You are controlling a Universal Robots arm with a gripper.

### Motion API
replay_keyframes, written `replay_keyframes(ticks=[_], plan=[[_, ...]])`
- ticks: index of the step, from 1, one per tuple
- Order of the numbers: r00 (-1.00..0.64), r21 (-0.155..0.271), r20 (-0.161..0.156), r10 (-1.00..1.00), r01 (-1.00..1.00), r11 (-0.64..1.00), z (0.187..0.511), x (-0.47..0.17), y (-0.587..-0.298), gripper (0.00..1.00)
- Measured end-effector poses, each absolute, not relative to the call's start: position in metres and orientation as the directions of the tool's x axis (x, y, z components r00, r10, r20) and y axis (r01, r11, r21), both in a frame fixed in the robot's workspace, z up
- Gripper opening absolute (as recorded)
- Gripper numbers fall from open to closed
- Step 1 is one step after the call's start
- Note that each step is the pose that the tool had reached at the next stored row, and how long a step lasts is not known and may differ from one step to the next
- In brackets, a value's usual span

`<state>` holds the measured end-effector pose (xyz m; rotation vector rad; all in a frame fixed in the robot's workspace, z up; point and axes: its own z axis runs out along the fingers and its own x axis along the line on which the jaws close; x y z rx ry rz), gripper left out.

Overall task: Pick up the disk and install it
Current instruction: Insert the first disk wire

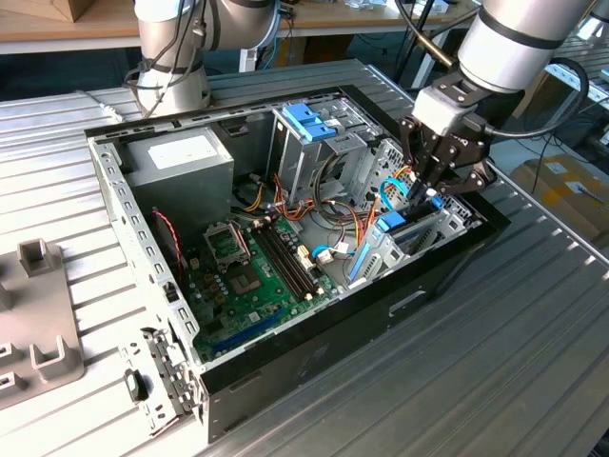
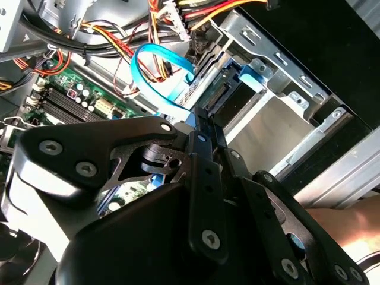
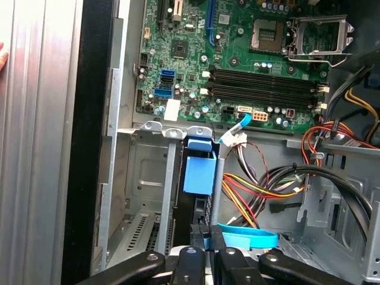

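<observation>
Hand (image 1: 425, 190) pointing down into case (image 1: 314, 367), fingers (image 3: 215, 238) pressed together, touching disk (image 3: 199, 172) standing in bay (image 3: 148, 172)

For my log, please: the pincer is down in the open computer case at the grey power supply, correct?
No: the exterior view shows the pincer down in the open computer case at the disk, not the grey power supply.

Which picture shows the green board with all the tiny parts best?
The first wrist view: the green board faces the camera, slots and socket plain. The exterior view shows the board slanted, low in the case. The second wrist view shows a corner beyond the gripper.
</observation>
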<state>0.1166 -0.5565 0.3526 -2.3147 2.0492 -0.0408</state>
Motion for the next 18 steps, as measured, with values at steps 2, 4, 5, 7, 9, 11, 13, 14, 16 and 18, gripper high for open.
replay_keyframes(ticks=[2,4,5,7,9,11,13,14,16,18], plan=[[0.122,-0.056,-0.013,-0.992,-0.991,-0.121,0.3526,0.1156,-0.5569,0.16],[0.122,-0.057,-0.013,-0.992,-0.991,-0.121,0.3524,0.1151,-0.5572,0.16],[0.122,-0.057,-0.013,-0.992,-0.991,-0.121,0.3523,0.1151,-0.5574,0.16],[0.122,-0.058,-0.013,-0.992,-0.991,-0.121,0.3519,0.115,-0.5579,0.16],[0.122,-0.058,-0.013,-0.992,-0.991,-0.121,0.3518,0.115,-0.558,0.16],[0.122,-0.058,-0.013,-0.992,-0.991,-0.121,0.3517,0.1148,-0.558,0.16],[0.122,-0.058,-0.013,-0.992,-0.991,-0.121,0.3512,0.1148,-0.558,0.16],[0.122,-0.058,-0.013,-0.992,-0.991,-0.121,0.3506,0.1148,-0.558,0.16],[0.122,-0.057,-0.013,-0.992,-0.991,-0.121,0.3504,0.1148,-0.558,0.16],[0.122,-0.058,-0.013,-0.992,-0.991,-0.121,0.35,0.1148,-0.558,0.16]])
